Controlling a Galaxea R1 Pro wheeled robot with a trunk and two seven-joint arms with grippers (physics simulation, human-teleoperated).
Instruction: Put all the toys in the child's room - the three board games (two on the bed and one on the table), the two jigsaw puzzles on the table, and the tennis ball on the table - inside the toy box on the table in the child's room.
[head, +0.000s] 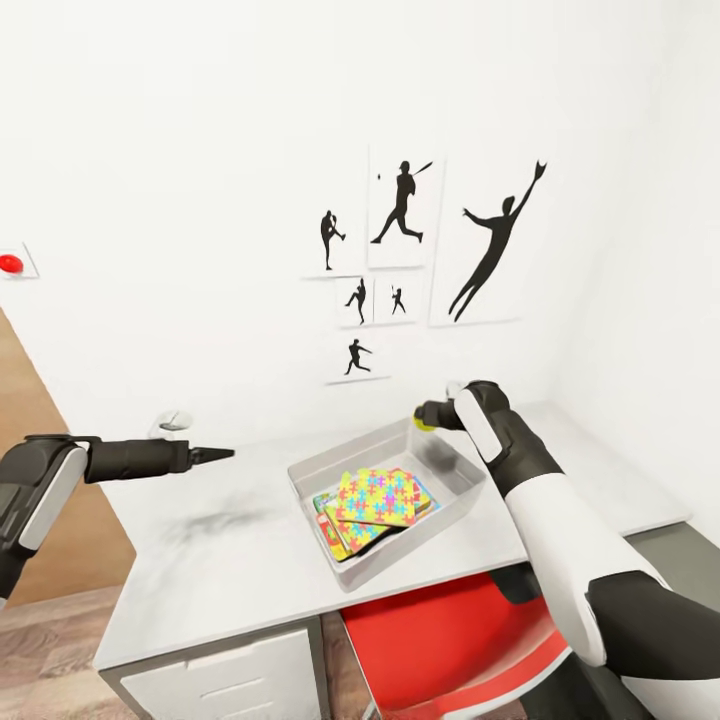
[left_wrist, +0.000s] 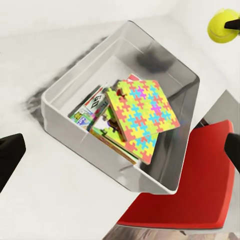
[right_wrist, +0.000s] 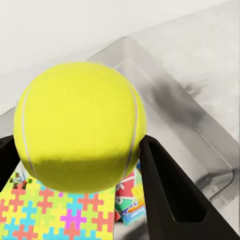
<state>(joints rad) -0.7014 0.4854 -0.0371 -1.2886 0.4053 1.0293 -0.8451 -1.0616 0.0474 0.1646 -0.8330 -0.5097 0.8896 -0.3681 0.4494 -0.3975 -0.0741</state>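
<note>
The pale grey toy box (head: 455, 505) (left_wrist: 162, 172) (right_wrist: 210, 135) stands on the table (head: 210, 560). Inside it lie the bright jigsaw puzzles (head: 382, 496) (left_wrist: 141, 116) (right_wrist: 55, 215) on top of the board games (head: 327, 512) (left_wrist: 89, 111) (right_wrist: 131, 200). My right gripper (head: 424, 416) is shut on the yellow tennis ball (head: 427, 423) (left_wrist: 223, 26) (right_wrist: 80, 126), holding it above the far rim of the box. My left gripper (head: 226, 453) hangs over the table to the left of the box; its fingers (left_wrist: 10, 155) stand apart with nothing between them.
A red chair seat (head: 450, 635) (left_wrist: 190, 195) sits under the table's front edge, just below the box. The dark cabinet with a light door (head: 225, 680) is at the lower left. Silhouette posters (head: 400, 215) hang on the white wall behind.
</note>
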